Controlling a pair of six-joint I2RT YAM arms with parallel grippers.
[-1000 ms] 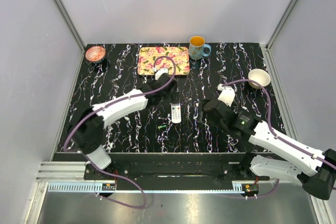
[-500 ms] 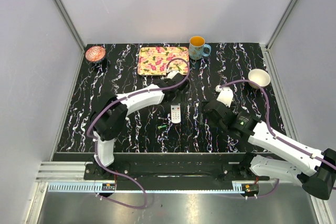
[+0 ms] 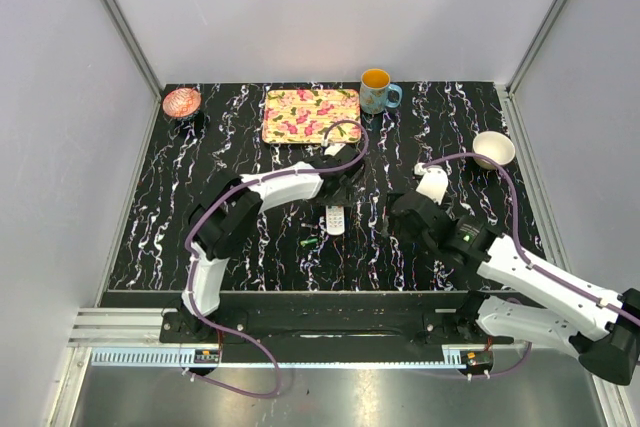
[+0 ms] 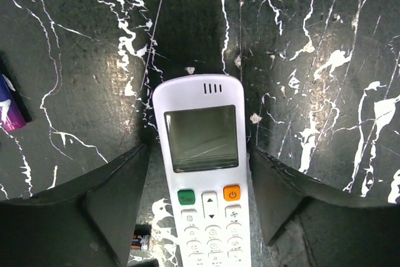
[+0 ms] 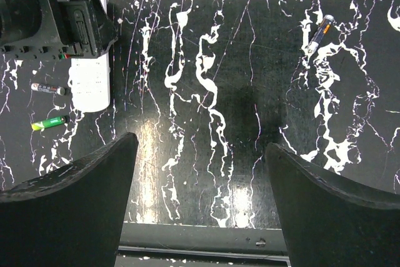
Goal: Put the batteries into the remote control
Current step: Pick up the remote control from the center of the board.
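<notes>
Two sets of fingers show, and you have both spread wide with nothing gripped. At the far left corner of the surface [image 3: 210, 147] sits a pink bowl [image 3: 182, 102], and a floral tray [image 3: 311, 114] lies along the far edge, both well apart from the work. Your left fingers [image 4: 112, 211] straddle the remote control [image 4: 203, 173], which lies flat and face up near the middle of the surface, its screen and buttons showing. One black finger stands along each long side of the white body, just beside it. The wrist view shows a thin dark strip on either side, so neither finger touches the plastic. The reddish battery [image 5: 48, 88] lies loose on the surface just beside the remote's left edge. The greenish battery [image 5: 50, 122] lies near it, a little closer to the arm bases, and no finger touches either one. A mug [image 3: 376, 91] with an orange inside stands at the far edge, just right of the tray. Your right fingers [image 5: 81, 179] sit to the right of the remote, near it but apart, released and splayed, with only bare marbled surface between them. In the right wrist view another small cell [image 5: 320, 29] with an orange end lies off to the right, well apart from the remote. A white bowl [image 3: 493, 149] stands near the right edge.
</notes>
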